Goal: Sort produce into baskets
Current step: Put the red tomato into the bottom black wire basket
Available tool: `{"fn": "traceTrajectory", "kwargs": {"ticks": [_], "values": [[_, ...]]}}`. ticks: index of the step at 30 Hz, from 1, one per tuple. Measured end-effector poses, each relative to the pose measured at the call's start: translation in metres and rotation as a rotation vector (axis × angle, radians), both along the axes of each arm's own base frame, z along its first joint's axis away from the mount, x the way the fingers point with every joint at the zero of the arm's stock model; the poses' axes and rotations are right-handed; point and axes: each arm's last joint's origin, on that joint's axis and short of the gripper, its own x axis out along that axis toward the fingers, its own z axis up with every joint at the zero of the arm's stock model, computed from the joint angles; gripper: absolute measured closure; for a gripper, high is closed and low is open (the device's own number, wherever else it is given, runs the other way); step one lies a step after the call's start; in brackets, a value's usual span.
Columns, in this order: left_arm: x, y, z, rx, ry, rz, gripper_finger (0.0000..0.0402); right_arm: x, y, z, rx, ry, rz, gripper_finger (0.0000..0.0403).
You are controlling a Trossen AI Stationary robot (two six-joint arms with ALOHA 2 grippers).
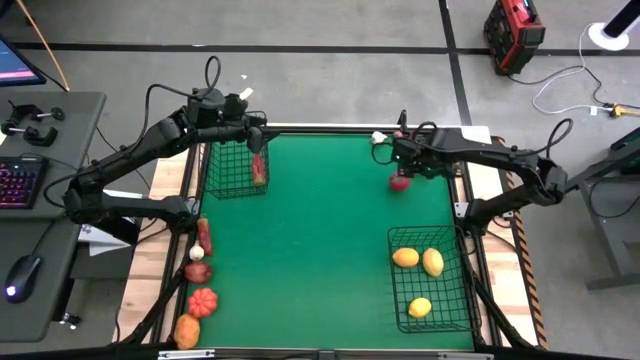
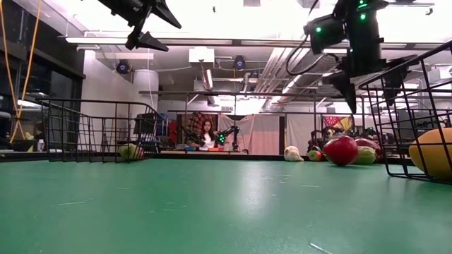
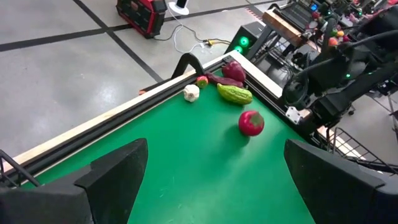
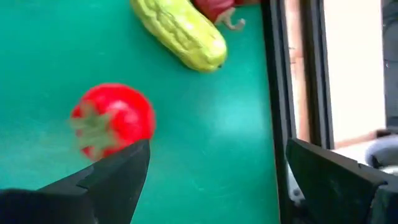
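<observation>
My right gripper (image 4: 211, 180) hangs wide open with nothing in it, just above a red tomato (image 4: 113, 120) near the far right corner of the green table (image 1: 300, 250). A bumpy green veggie (image 4: 178, 28) lies close by. My left gripper (image 3: 211, 180) is wide open too, empty, up over the small basket (image 1: 236, 168), which has a red and yellow piece inside. The big basket (image 1: 432, 288) holds three yellow fruits (image 1: 419, 262). More produce (image 1: 198, 282) waits beside the left edge.
</observation>
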Motion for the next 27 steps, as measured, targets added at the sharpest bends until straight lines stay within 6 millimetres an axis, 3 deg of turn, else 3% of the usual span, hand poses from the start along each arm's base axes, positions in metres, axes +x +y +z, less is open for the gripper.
{"fn": "traceTrajectory", "kwargs": {"ticks": [3,6,11,16,21,27], "values": [[0.000,0.000,0.000,0.000,0.000,0.000,0.0035,0.002,-0.010,-0.012,0.054,-0.069,0.067,0.0033],[0.000,0.000,0.000,0.000,0.000,0.000,0.0035,0.010,-0.022,-0.030,0.094,-0.263,0.148,0.0033],[0.000,0.000,0.000,0.000,0.000,0.000,0.0035,0.016,-0.033,-0.044,0.065,-0.440,0.098,0.0033],[0.000,0.000,0.000,-0.001,0.000,0.000,0.0035,0.019,-0.036,-0.061,0.085,-0.430,0.025,0.0033],[0.000,0.000,0.000,-0.002,0.001,0.000,0.0035,0.029,-0.032,-0.077,0.192,-0.411,0.061,0.0033],[0.000,0.000,-0.001,-0.006,0.005,0.000,0.0035,0.035,-0.025,-0.081,0.202,-0.390,0.095,0.0033]]}}
